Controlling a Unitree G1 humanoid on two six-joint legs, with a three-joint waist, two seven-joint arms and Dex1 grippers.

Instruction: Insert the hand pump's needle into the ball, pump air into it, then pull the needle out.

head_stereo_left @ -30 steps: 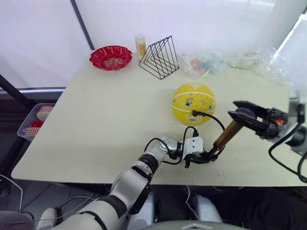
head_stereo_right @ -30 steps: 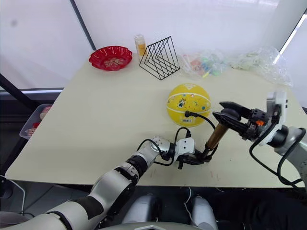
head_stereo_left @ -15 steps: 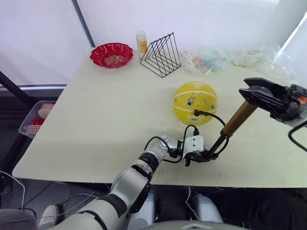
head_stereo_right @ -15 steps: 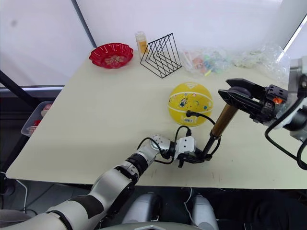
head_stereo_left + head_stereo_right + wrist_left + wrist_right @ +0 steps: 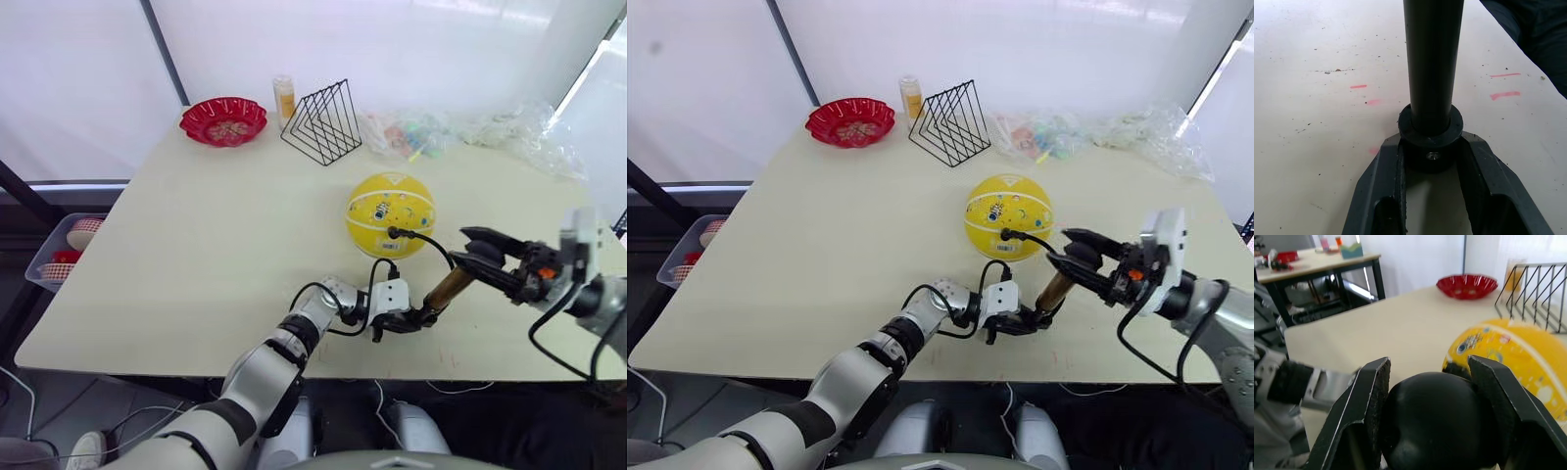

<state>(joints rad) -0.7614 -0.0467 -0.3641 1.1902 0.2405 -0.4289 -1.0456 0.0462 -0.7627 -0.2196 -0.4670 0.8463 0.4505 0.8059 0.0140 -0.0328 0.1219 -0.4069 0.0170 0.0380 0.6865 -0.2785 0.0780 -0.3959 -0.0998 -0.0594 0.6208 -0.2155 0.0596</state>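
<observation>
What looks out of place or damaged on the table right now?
Nothing stands out. The hand pump leans between both end effectors, its hose running to the ball; the red bowl and wire rack stand upright.

The hand pump has a gold-bronze metallic barrel with a soft sheen, a matt black base collar and a smooth, rounded black handle with a dull gloss. The ball looks like glossy yellow rubber with printed stickers, and the table is a smooth, matt cream surface, speckled and marked with faint red strokes. At about 12 o'clock on the table stand a thin black wire rack and a shiny red bowl, with crinkly clear plastic bags towards 2 o'clock.
</observation>
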